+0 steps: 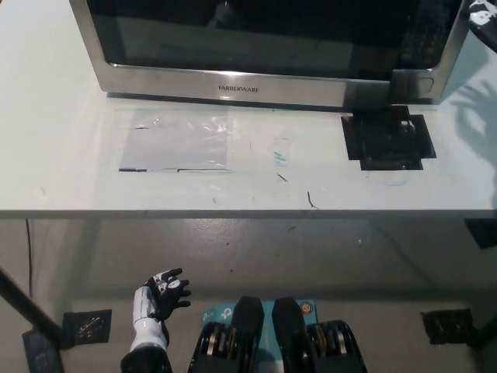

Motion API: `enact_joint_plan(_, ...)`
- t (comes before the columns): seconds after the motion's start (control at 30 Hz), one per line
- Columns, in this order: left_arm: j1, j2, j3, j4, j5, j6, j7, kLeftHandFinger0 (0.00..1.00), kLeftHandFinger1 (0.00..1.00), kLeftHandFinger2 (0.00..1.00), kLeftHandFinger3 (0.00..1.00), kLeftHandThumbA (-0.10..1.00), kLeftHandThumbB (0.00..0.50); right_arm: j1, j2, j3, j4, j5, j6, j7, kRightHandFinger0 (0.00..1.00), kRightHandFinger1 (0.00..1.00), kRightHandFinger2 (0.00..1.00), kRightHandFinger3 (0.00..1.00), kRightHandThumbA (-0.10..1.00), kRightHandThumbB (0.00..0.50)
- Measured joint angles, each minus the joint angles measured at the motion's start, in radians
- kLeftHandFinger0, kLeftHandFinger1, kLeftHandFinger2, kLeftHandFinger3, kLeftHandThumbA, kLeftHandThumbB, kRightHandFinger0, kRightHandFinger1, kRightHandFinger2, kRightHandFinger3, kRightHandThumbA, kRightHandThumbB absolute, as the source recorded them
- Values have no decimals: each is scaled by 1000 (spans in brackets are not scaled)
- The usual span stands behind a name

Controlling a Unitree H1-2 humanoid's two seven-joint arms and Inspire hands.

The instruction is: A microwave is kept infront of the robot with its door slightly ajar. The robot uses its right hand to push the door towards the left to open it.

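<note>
The microwave [233,87] stands at the back of the white table [70,179], silver-framed with a dark glass door [248,35] and the lettering FARBERWARE. The door's right edge meets the control panel [423,39] near the top right. Only a black piece of my right hand [484,22] shows at the picture's top right corner, beside the microwave's right end; how its fingers stand is hidden. It casts a faint shadow on the table below it. My white left hand [161,294] rests low at the lower left, under the table's front edge, open and holding nothing.
A black taped patch [388,138] lies on the table before the microwave's right end. A clear plastic sheet [178,140] is stuck to the table left of centre. The table's front edge [248,214] runs across the middle, with grey floor [311,264] below.
</note>
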Motion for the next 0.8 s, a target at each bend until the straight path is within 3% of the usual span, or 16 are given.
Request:
enact_joint_plan(0.1,0,0,-1,1,0,0,0,431,429,427,474,78,0,-11,32,4,53,-16,-13,-9,550,758,806,947,360,213)
enact_joint_plan(0.17,-1,0,-1,1,0,0,0,442,436,433,467,76,0,-16,52,14,91,-30,-23,-15,548,760,807,999,335,192)
enact_joint_plan(0.27,-1,0,-1,1,0,0,0,443,438,434,471,78,0,-18,79,27,129,-50,-40,-24,577,766,788,995,313,182)
enact_joint_plan(0.4,-1,1,-3,0,1,1,0,431,431,439,485,89,0,-22,106,28,163,-66,-62,-37,548,744,772,949,347,205)
enact_joint_plan(0.57,-1,1,-4,0,3,2,0,418,416,417,466,80,0,-30,114,25,188,-76,-87,-46,565,732,789,897,302,211)
enact_joint_plan(0.8,-1,0,-7,1,5,3,0,416,416,412,473,106,0,-46,142,22,233,-81,-120,-55,563,749,824,900,292,210)
